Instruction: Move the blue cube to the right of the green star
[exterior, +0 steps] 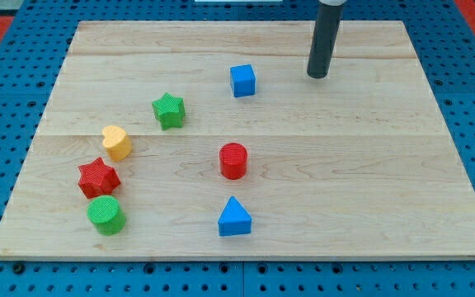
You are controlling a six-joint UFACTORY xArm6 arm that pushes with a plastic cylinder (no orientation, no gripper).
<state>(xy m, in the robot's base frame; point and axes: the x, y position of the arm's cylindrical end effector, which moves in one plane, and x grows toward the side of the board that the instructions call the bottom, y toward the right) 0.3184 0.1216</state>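
Observation:
The blue cube (242, 81) sits on the wooden board near the view's top centre. The green star (169, 110) lies to its lower left, a short gap away. My tip (317, 75) is the lower end of a dark rod that comes down from the view's top. It rests on the board to the right of the blue cube, about one and a half cube widths away and not touching it.
A yellow heart-shaped block (117, 143), a red star (98, 177) and a green cylinder (105, 214) lie at the view's left. A red cylinder (232, 160) and a blue triangle (234, 218) lie below centre. The board (386, 206) sits on a blue pegboard.

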